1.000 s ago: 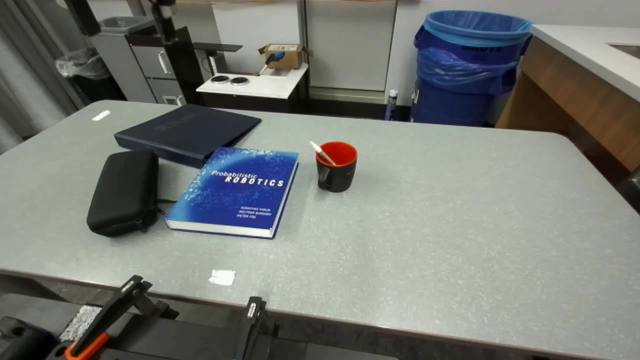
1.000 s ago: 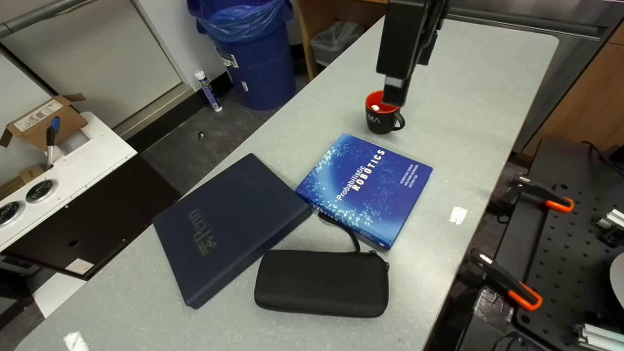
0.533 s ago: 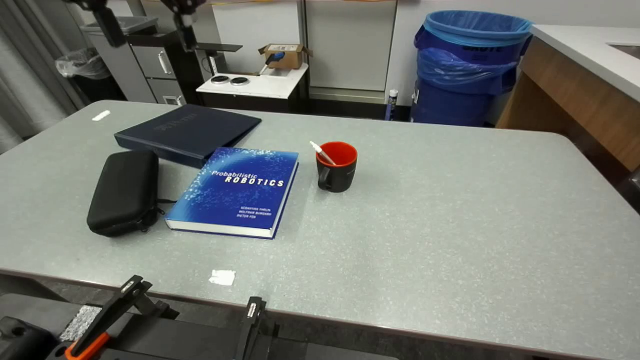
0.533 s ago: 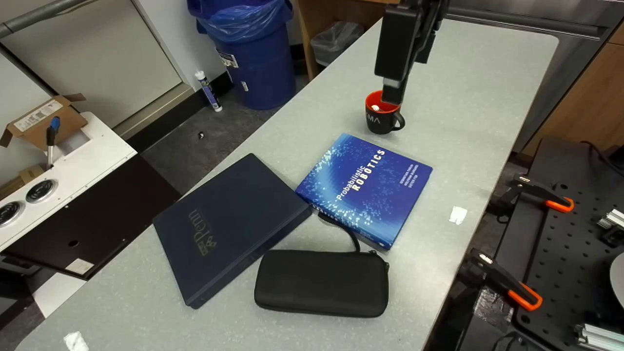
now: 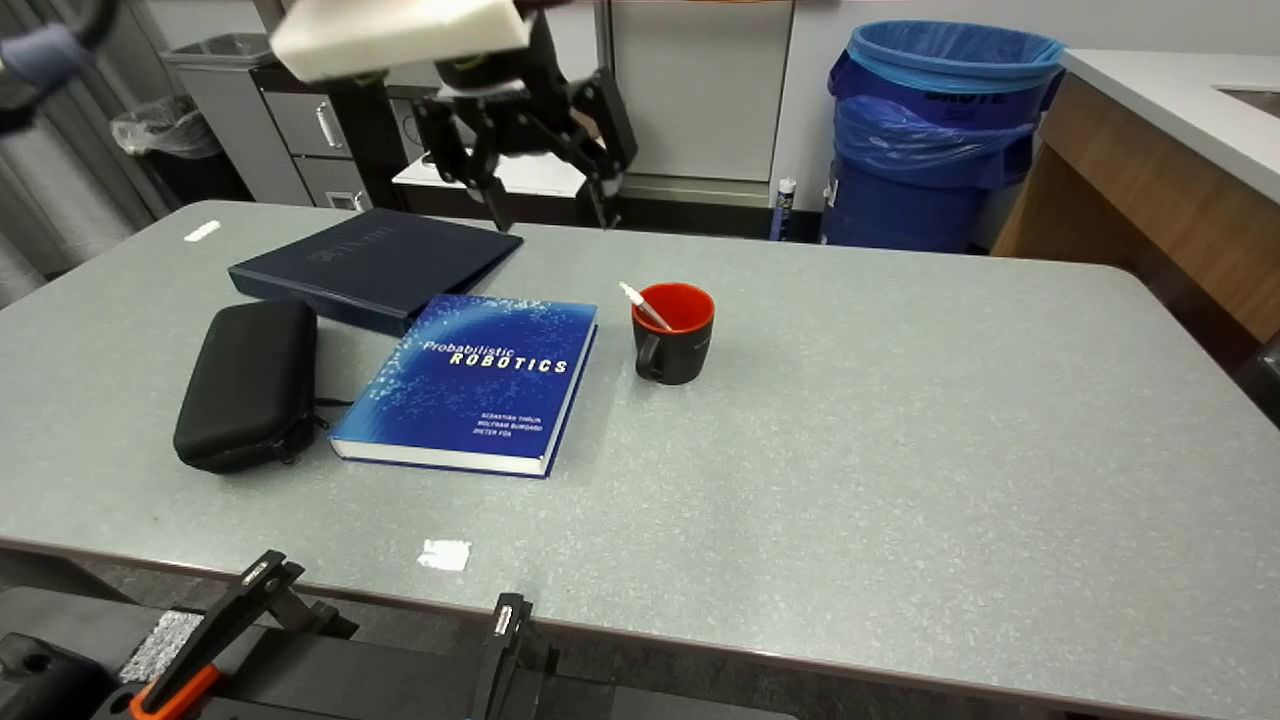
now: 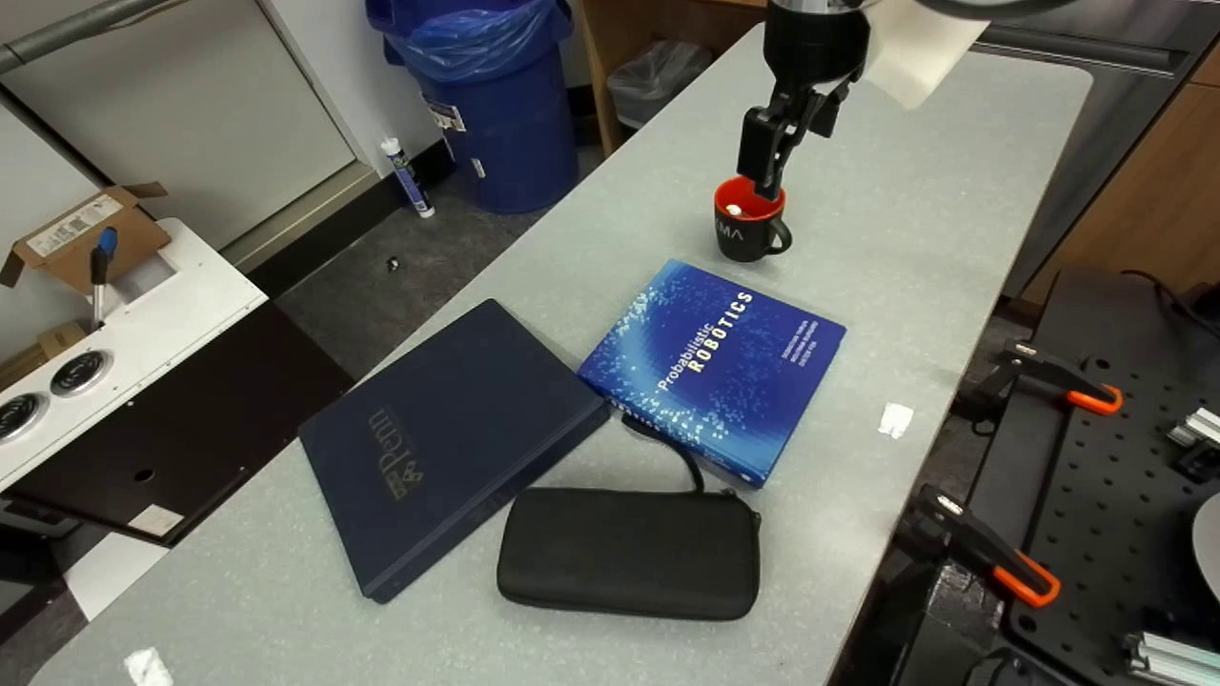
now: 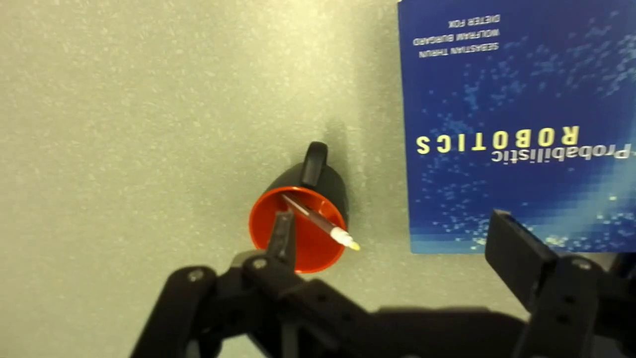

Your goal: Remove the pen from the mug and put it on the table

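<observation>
Your gripper [image 5: 555, 215], blurred in an exterior view, hangs above the tabletop [image 5: 900, 450] and clear of the mug [image 5: 676, 350]. Its jaws stand wide: in the wrist view you see the two tips well apart, one crossing in front of the mug's mouth, the other in front of the book [image 5: 465, 385]. Your pen [image 7: 318, 220] is in the mug. It leans at a tilt, lower part inside, and its white end with a yellowish tip rises past the rim on the side toward the book. The wrist view gives you a dark shaft.

The mug itself stands upright on the tabletop, dark outside and red inside, near the book and apart from it. Its handle [image 7: 314, 164] faces the edge nearer the black-and-orange clamps [image 6: 991, 545].

Also on the tabletop you have the book, lying flat with its cover up and titled Probabilistic Robotics; a dark blue binder [image 5: 375, 265] at its corner, where you cannot tell whether the two touch; and a black case [image 5: 248, 385] near both. White patches [image 5: 444, 555] mark the tabletop in two places, one of them near the clamp-side edge. Past the tabletop, both exterior views show you the blue bin [image 5: 895, 205]; in an exterior view a wooden counter [image 5: 1160, 180] stands just beside it.
</observation>
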Controlling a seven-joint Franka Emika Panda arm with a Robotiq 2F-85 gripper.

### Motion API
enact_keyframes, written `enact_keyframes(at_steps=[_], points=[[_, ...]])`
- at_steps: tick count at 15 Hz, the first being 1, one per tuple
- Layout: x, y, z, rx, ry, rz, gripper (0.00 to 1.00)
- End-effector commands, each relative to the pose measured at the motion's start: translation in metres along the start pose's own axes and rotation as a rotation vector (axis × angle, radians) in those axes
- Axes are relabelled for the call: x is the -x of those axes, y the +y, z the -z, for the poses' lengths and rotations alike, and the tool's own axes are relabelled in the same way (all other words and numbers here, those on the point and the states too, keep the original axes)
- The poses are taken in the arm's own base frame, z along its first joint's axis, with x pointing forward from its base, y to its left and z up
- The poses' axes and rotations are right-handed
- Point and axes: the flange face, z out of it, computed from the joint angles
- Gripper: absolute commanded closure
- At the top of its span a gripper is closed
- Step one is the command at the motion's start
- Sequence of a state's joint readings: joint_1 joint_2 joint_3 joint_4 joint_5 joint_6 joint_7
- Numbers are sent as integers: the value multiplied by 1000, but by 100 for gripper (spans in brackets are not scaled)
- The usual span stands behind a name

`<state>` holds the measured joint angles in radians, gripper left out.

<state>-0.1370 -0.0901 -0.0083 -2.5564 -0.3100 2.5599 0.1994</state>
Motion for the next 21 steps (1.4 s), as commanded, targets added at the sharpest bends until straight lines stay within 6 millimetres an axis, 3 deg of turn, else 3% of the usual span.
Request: enact_keyframes(at_steps=[1, 3, 8, 21], points=[[-17, 17, -36, 41, -8, -90, 0], [-6, 15, -32, 24, -30, -68, 0], [-12, 18, -35, 25, -30, -87, 0], [-68, -4, -111, 156, 33, -224, 0]])
